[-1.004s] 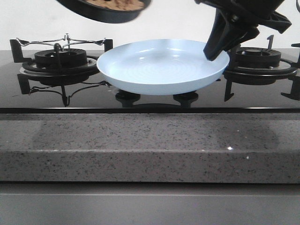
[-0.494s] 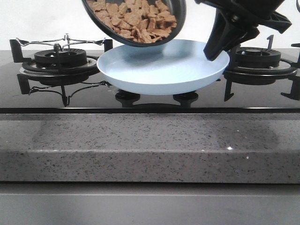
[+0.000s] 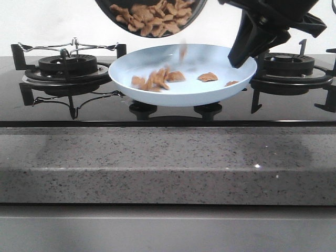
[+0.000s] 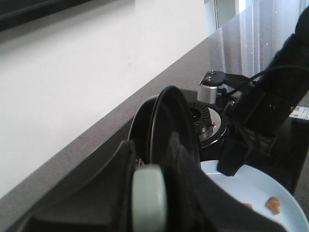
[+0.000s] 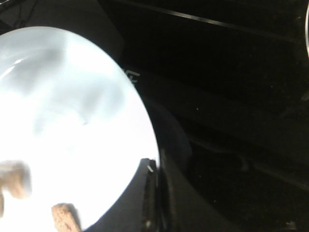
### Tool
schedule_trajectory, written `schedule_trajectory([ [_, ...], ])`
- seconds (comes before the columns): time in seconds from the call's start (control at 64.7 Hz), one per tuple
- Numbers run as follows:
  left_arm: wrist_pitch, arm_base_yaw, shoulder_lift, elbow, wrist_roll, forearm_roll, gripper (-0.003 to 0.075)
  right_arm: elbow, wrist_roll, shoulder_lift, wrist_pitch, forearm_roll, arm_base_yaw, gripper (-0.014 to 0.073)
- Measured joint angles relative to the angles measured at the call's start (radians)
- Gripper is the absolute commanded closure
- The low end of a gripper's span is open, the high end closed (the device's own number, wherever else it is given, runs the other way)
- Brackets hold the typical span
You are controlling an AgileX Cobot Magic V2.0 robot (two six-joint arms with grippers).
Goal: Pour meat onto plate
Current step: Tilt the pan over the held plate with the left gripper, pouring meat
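Note:
The black frying pan point(image 3: 149, 10) hangs steeply tipped above the plate point(image 3: 173, 97), with meat point(image 3: 152, 13) still heaped inside it. More meat slices point(image 3: 156, 80) lie on the pale blue plate, and one is blurred in mid-fall. My left gripper point(image 4: 150, 166) is shut on the pan's pale handle point(image 4: 149, 200); the pan point(image 4: 169, 116) shows edge-on beyond it. My right gripper point(image 3: 242, 52) is shut on the plate's right rim. In the right wrist view, its fingers point(image 5: 155, 193) pinch the plate point(image 5: 67, 111) near two slices point(image 5: 65, 218).
Gas burners with black grates stand left point(image 3: 68, 65) and right point(image 3: 290, 65) of the plate on the black glass hob. Two knobs point(image 3: 143, 109) sit below the plate. A speckled stone counter edge point(image 3: 168, 168) runs along the front, a white wall behind.
The pan swung in from the upper left and tipped over the plate. Several slices have dropped onto the plate, which was bare half a second ago. The right gripper has not moved.

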Motion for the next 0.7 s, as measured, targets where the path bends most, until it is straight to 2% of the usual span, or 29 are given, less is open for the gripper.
schedule_trajectory([
  [0.201, 0.000, -0.024, -0.001, 0.000, 0.222, 0.000, 0.0741, 0.000, 0.000, 0.000, 0.000, 0.000, 0.000, 0.0713],
  [0.309, -0.002, -0.033, -0.001, 0.000, 0.290, 0.000, 0.0741, 0.000, 0.000, 0.000, 0.000, 0.000, 0.000, 0.0713],
  [0.541, -0.004, -0.033, -0.001, 0.000, 0.306, 0.000, 0.0741, 0.000, 0.000, 0.000, 0.000, 0.000, 0.000, 0.0713],
  [0.695, -0.069, -0.032, -0.001, 0.000, 0.150, -0.002, 0.0741, 0.000, 0.000, 0.000, 0.000, 0.000, 0.000, 0.0713],
])
